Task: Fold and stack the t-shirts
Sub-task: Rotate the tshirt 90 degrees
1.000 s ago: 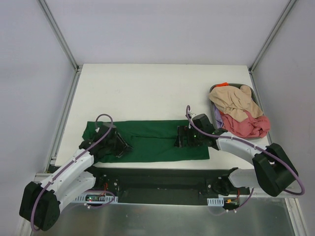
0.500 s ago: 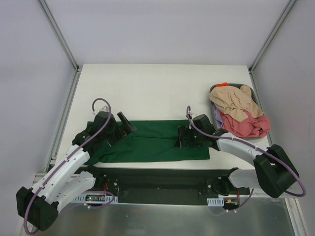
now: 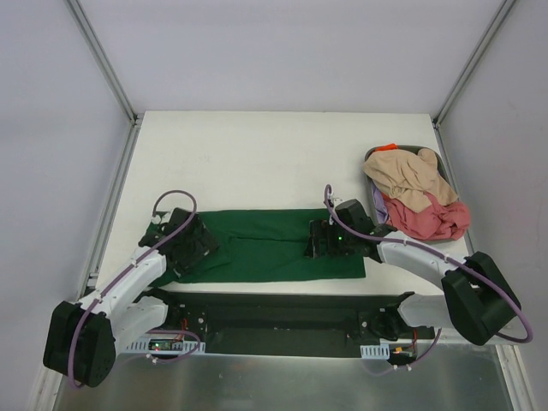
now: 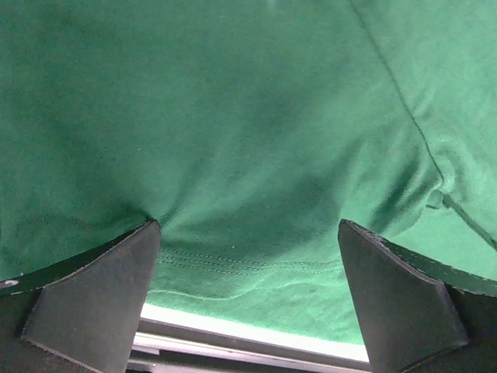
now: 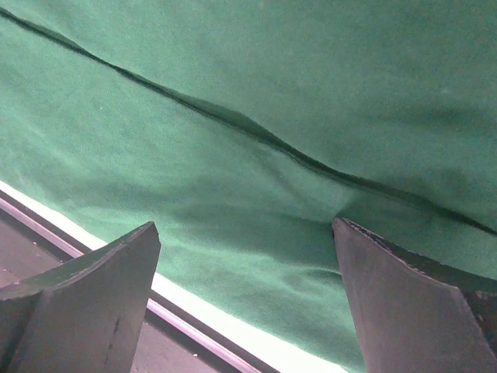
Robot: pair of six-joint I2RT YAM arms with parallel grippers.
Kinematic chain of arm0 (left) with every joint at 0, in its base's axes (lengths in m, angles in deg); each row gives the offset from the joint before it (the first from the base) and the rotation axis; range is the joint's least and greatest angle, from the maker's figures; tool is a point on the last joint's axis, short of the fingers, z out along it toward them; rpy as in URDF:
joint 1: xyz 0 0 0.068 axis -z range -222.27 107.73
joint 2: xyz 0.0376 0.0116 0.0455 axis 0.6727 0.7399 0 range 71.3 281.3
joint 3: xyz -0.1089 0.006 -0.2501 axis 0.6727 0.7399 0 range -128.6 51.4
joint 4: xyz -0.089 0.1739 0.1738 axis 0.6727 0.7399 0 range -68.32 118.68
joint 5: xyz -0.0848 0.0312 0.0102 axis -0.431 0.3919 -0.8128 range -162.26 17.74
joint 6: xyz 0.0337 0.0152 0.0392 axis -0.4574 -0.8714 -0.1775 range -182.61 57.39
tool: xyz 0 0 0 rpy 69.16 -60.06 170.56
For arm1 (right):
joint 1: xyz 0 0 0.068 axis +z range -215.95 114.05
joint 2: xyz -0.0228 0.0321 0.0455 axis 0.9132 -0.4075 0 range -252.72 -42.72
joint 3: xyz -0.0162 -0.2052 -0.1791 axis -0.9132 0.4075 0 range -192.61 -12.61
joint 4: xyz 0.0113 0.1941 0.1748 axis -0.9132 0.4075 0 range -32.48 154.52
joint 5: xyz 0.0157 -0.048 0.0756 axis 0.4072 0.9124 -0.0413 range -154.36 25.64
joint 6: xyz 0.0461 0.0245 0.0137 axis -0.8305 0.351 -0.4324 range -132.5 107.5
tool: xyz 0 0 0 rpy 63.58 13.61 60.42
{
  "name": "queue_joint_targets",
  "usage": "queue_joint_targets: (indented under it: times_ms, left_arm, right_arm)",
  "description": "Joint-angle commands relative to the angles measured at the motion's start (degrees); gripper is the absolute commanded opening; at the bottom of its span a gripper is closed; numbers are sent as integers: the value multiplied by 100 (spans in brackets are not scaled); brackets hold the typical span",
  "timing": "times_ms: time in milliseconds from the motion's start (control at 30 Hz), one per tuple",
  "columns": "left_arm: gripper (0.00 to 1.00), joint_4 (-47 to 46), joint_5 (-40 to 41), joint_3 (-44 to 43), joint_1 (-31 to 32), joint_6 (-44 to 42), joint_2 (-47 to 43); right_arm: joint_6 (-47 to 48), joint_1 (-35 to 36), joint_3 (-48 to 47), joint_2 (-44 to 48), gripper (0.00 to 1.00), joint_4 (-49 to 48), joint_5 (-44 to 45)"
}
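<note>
Two claws, both spread wide w/ nothing gripped: left claw (image 3: 192, 247) sits on the left end of the dark green t-shirt (image 3: 265, 244), right claw (image 3: 322, 238) on its right part. Shirt lies flat (a long strip, fold line showing) along the near edge of the surface (image 3: 257, 163). Beige t-shirt (image 3: 406, 178) & pink-red t-shirt (image 3: 430, 219) are heaped in a tray (image 3: 371, 156) at the right edge.

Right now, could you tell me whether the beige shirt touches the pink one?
Touching: the top view shows the beige shirt draped over the pink shirt, covering its upper edge.
</note>
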Motion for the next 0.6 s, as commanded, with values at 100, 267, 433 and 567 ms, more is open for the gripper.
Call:
queue_joint_targets:
  times_ms: [100, 267, 433, 567]
  left_arm:
    - [99, -635, -101, 273, -592, -185, 499]
    - [99, -1118, -101, 45, -725, -396, 921]
    - [99, -1417, -101, -745, -795, -510, 1930]
    - [99, -1505, -162, -1667, -883, -677, 3116]
  right_arm:
    - [121, 9, -44, 344, 96, 597, 183]
    - [121, 9, -202, 959, 96, 721, 280]
    - [226, -87, -422, 1013, 96, 694, 824]
    - [261, -245, -677, 321, 96, 607, 1212]
